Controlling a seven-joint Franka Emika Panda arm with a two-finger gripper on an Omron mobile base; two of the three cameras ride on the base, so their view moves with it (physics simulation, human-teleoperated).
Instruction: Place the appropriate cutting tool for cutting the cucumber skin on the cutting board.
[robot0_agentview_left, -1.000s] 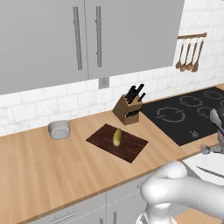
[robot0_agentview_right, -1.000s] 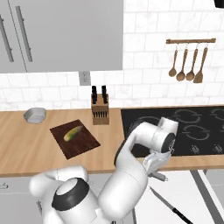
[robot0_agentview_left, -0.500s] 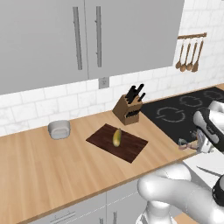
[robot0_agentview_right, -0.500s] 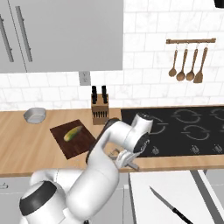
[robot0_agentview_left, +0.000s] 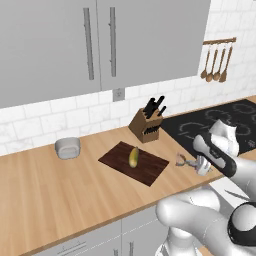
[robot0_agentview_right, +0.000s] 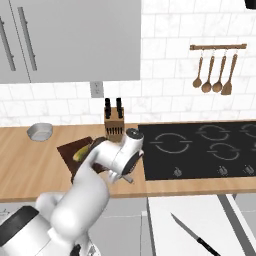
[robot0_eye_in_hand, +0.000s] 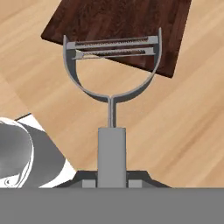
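tool (robot0_agentview_left: 196, 164) clamped on peeler (robot0_eye_in_hand: 111, 87) handle | peeler above tabletop (robot0_agentview_left: 60, 190), seemingly near its front edge | cucumber (robot0_agentview_left: 134, 156) on cutting board (robot0_agentview_left: 150, 167)

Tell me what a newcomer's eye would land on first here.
The white arm's pincer is shut on a grey peeler, held over the wooden counter just right of the dark cutting board. A yellow-green cucumber lies on that board, with a tan knife block behind it. In the right base view, a black-handled knife lies low on a white surface.
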